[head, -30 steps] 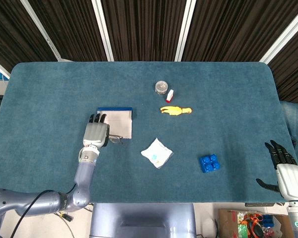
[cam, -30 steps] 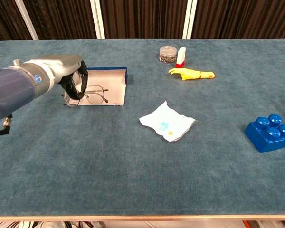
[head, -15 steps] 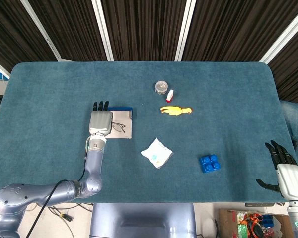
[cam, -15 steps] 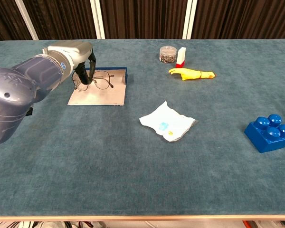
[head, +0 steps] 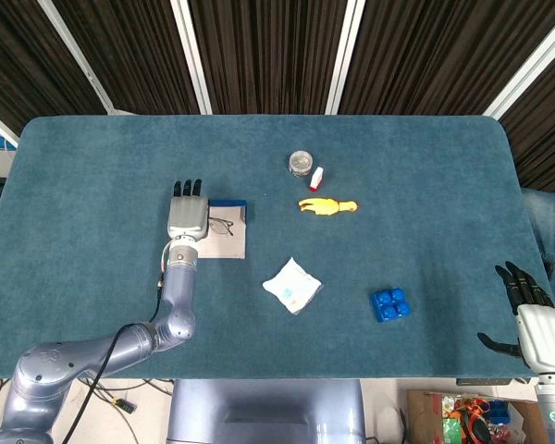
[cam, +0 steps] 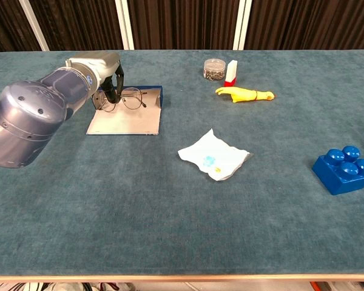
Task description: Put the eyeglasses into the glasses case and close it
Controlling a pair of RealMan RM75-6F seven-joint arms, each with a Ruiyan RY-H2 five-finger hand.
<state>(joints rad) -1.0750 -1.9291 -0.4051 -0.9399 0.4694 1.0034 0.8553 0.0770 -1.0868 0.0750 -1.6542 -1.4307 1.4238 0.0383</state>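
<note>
Eyeglasses: thin dark wire frame, clear lenses, upper left of chest view, over the open glasses case.
My left hand: fingers pinched the frame.
My right hand: fingers spread, empty.
Nearby: white packet, blue brick.

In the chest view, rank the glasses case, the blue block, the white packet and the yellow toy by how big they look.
1. glasses case
2. white packet
3. blue block
4. yellow toy
Case and packet look close; the block is nearest the camera, the toy farther, so that ranking is unsure.
</note>
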